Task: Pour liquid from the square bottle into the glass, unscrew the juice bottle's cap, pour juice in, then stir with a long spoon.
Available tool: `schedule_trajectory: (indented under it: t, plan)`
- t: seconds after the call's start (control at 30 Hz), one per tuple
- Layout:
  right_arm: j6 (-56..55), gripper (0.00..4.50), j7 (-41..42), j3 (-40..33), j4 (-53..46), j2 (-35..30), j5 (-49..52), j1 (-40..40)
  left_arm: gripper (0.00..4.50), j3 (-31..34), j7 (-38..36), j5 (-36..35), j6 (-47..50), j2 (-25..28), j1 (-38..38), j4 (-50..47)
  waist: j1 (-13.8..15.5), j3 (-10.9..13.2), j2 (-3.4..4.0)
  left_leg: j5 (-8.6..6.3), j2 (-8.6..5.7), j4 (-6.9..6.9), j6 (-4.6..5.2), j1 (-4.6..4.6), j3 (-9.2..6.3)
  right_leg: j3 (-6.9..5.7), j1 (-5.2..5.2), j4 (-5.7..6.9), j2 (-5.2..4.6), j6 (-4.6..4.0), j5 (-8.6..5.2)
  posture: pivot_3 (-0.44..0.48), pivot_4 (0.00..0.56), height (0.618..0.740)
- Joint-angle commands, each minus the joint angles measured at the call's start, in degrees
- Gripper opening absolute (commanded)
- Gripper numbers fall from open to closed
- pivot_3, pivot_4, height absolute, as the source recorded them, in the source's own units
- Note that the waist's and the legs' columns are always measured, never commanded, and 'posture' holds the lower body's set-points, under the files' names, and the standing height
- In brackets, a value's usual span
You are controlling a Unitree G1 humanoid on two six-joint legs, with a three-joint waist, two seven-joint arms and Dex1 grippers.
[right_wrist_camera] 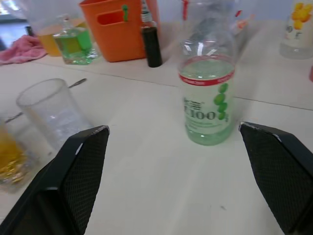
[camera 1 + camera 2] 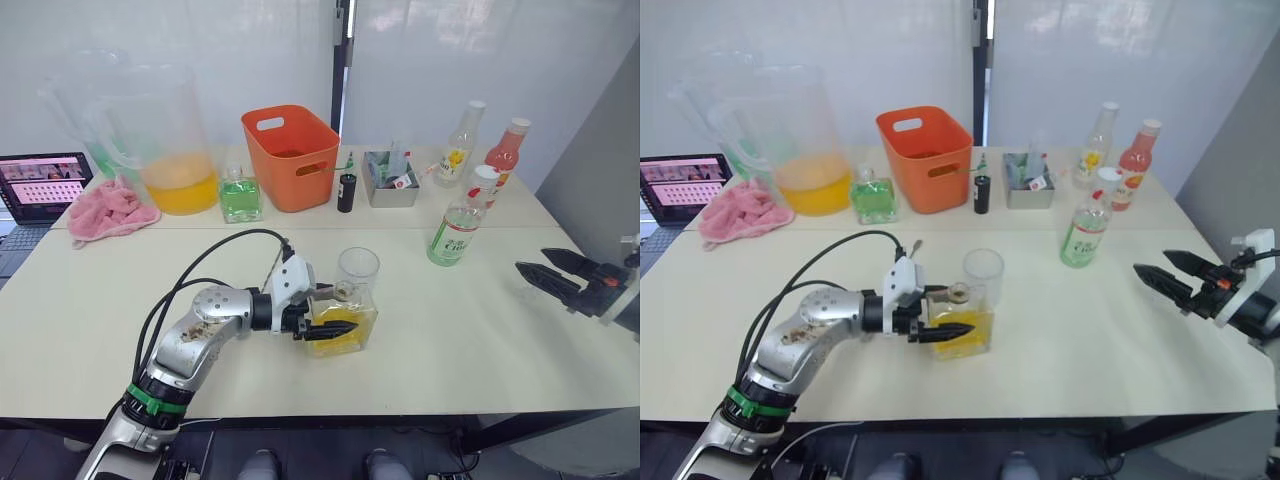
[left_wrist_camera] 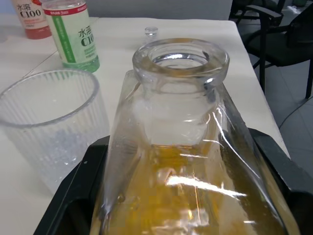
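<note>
Left eye view: left jaws (image 2: pixel 335 329) grip square bottle (image 2: pixel 345 320) (stopper off); right jaws (image 2: pixel 550 270) agape.

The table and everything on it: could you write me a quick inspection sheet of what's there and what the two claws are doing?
Surface: pale table, dry.
Job's things: square bottle unstoppered, beside the glass; juice bottle upright, capped.
Clutter: pitcher, green bottle, orange basket, pink cloth, small dark bottle, grey tray, two more bottles behind.
Grippers: left gripper clamped on the square bottle; right gripper open, holding nothing.
Cables: black cable looping over the left arm.
Surroundings: laptop, white wall.
</note>
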Motion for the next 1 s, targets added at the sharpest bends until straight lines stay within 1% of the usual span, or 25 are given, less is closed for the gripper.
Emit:
schedule_trajectory:
  t: [0.03,0.1,0.2,0.33,0.47,0.57,0.7,0.8,1.0]
  plan:
    - [4.1,4.49,1.4,-3.2,-9.4,-2.0,4.3,3.6,2.82,1.4,-1.2,0.0,0.0,1.7,-1.9,-0.6,0.2,0.0,0.0,0.0,0.0,0.01,0.0,-0.01,0.0,0.0,0.0,-0.03,0.0,-0.02,-0.02,0.0,0.15,0.74]
    - [4.7,4.49,1.8,-3.8,-13.8,-2.6,4.7,6.3,2.82,1.1,-2.2,0.1,-0.7,2.0,-2.2,-0.3,0.3,0.0,0.0,0.0,0.0,-0.05,0.0,-0.05,0.0,0.0,-0.05,-0.02,0.0,0.0,-0.03,0.0,0.15,0.74]
    - [5.2,4.49,0.9,-5.3,-18.3,-2.7,5.2,9.1,2.82,1.5,-2.7,-0.6,-2.7,0.4,-2.2,0.6,0.3,0.0,-0.02,-0.01,0.0,-0.07,0.0,-0.07,0.01,0.0,-0.09,-0.04,0.0,0.03,-0.03,0.0,0.15,0.74]
    - [5.7,4.49,2.3,-6.7,-25.7,-2.4,6.3,14.8,2.82,0.8,-2.8,-0.5,-2.7,-0.3,-1.7,-0.3,1.2,0.0,-0.07,-0.01,0.01,-0.07,0.0,-0.08,0.0,-0.01,-0.1,-0.04,0.0,-0.09,-0.1,0.0,0.15,0.74]
    - [5.2,4.49,2.8,-6.2,-31.4,-1.4,7.4,18.3,2.82,1.0,-3.0,-0.7,-2.8,-0.2,-0.9,-1.1,1.5,0.0,-0.08,-0.01,0.01,-0.06,-0.01,-0.12,0.02,0.0,-0.13,-0.07,0.0,-0.12,-0.12,0.0,0.15,0.74]
    - [5.6,4.49,0.7,-4.5,-34.2,0.2,10.3,16.3,2.82,2.4,-2.5,-1.3,-4.0,-0.3,0.1,-1.8,1.5,0.1,-0.1,-0.01,0.01,-0.06,-0.01,-0.12,0.02,0.0,-0.13,-0.07,0.0,-0.2,-0.17,0.0,0.15,0.74]
    - [6.0,4.49,1.1,-1.4,-35.2,-0.1,11.4,14.2,2.82,3.1,-2.2,-1.7,-2.7,0.9,1.4,-4.2,1.6,0.1,-0.18,-0.01,0.03,-0.09,-0.01,-0.11,0.01,-0.01,-0.15,-0.07,0.0,-0.22,-0.17,0.0,0.15,0.74]
    - [5.4,4.49,1.6,1.1,-34.3,-0.3,11.2,12.2,2.82,4.5,-1.4,-2.2,-2.6,1.8,3.0,-6.6,1.6,0.2,-0.28,-0.01,0.03,-0.1,-0.01,-0.14,0.01,-0.01,-0.16,-0.1,0.0,-0.24,-0.19,0.0,0.15,0.74]
    - [4.8,4.49,4.3,7.1,-30.3,-0.7,10.4,6.6,2.82,10.4,2.3,-4.8,0.6,4.6,6.5,-12.3,1.7,0.3,-0.39,-0.01,0.04,-0.13,-0.01,-0.19,0.01,-0.01,-0.24,-0.11,0.0,-0.24,-0.18,0.0,0.15,0.74]
